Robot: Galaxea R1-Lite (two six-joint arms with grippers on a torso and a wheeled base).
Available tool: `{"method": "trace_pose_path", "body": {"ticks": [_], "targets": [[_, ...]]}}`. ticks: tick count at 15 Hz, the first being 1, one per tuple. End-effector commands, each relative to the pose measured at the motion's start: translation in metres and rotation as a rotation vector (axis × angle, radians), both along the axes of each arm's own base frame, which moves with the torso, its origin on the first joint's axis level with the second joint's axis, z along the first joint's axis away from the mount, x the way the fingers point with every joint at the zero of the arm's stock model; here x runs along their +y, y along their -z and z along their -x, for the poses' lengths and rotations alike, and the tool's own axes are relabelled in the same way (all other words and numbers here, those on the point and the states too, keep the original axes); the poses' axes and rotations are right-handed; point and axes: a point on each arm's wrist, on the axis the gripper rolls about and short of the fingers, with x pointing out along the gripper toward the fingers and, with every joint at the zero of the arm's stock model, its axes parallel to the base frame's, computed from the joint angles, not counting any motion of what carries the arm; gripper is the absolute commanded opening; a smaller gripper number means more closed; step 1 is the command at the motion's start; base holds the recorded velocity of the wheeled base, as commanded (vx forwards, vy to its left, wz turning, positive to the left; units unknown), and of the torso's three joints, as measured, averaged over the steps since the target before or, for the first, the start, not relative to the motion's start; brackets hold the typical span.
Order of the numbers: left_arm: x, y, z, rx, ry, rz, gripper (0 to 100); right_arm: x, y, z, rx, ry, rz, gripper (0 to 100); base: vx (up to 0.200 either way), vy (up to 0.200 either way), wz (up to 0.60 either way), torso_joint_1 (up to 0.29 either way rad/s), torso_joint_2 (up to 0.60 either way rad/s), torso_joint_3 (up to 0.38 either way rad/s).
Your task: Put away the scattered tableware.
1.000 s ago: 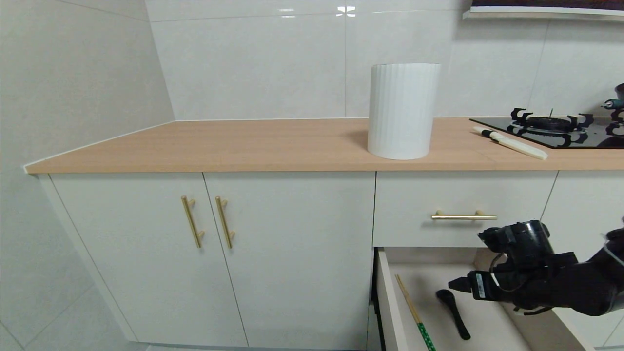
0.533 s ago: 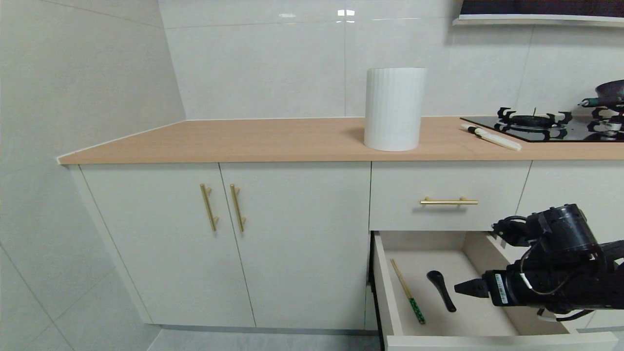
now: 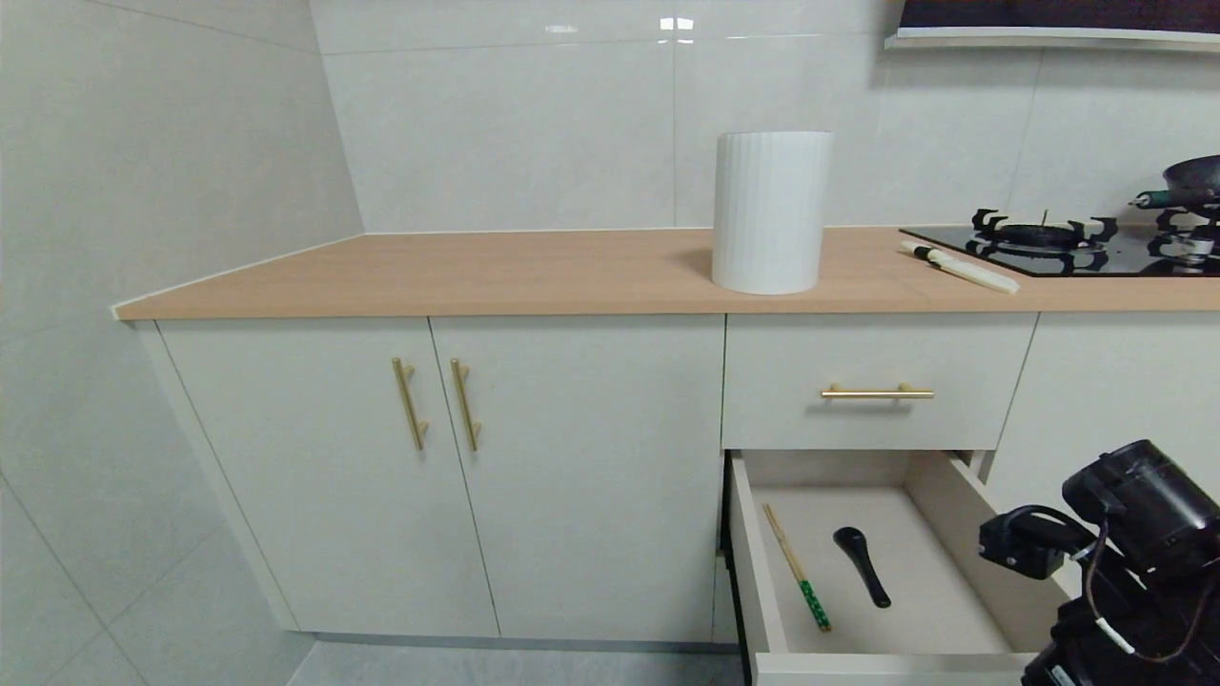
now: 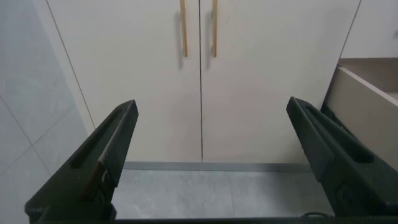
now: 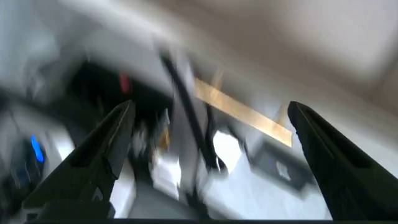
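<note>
Left of the open drawer (image 3: 758, 572), the left gripper (image 4: 211, 109) hangs spread wide and empty. Inside the drawer lie slim green-tipped chopsticks (image 3: 797, 581) and a glossy black spoon (image 3: 863, 567), seemingly stowed there. Above it a pale knife (image 3: 958, 268) waits on the wood-grain counter (image 3: 477, 272), and the right gripper (image 5: 211, 112) gapes empty too.

The spoon (image 3: 865, 570) is black, the chopsticks (image 3: 796, 570) green-tipped.

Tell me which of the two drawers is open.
The lower drawer, pulled out and holding chopsticks and a black spoon; the upper drawer above it is shut.
</note>
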Motion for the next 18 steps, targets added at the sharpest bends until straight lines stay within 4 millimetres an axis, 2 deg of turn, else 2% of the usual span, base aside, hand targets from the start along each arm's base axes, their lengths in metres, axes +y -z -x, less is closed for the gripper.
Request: {"method": "trace_pose_path", "body": {"ticks": [1, 5, 7, 12, 18], "targets": [[0.000, 0.000, 0.000, 0.000, -0.001, 0.000, 100, 0.005, 0.000, 0.000, 0.026, -0.037, 0.011, 100, 0.000, 0.000, 0.00, 0.000, 0.00, 0.000], [0.000, 0.000, 0.000, 0.000, -0.001, 0.000, 100, 0.013, 0.019, -0.014, 0.148, -0.041, 0.057, 100, 0.000, 0.000, 0.00, 0.000, 0.00, 0.000], [0.000, 0.000, 0.000, 0.000, -0.001, 0.000, 100, 0.016, 0.029, -0.025, 0.181, 0.029, 0.099, 100, 0.000, 0.000, 0.00, 0.000, 0.00, 0.000], [0.000, 0.000, 0.000, 0.000, -0.001, 0.000, 100, 0.020, 0.026, -0.041, 0.161, 0.214, 0.150, 100, 0.000, 0.000, 0.00, 0.000, 0.00, 0.000], [0.000, 0.000, 0.000, 0.000, -0.001, 0.000, 100, 0.023, 0.038, -0.051, 0.183, 0.284, 0.203, 100, 0.000, 0.000, 0.00, 0.000, 0.00, 0.000]]}}
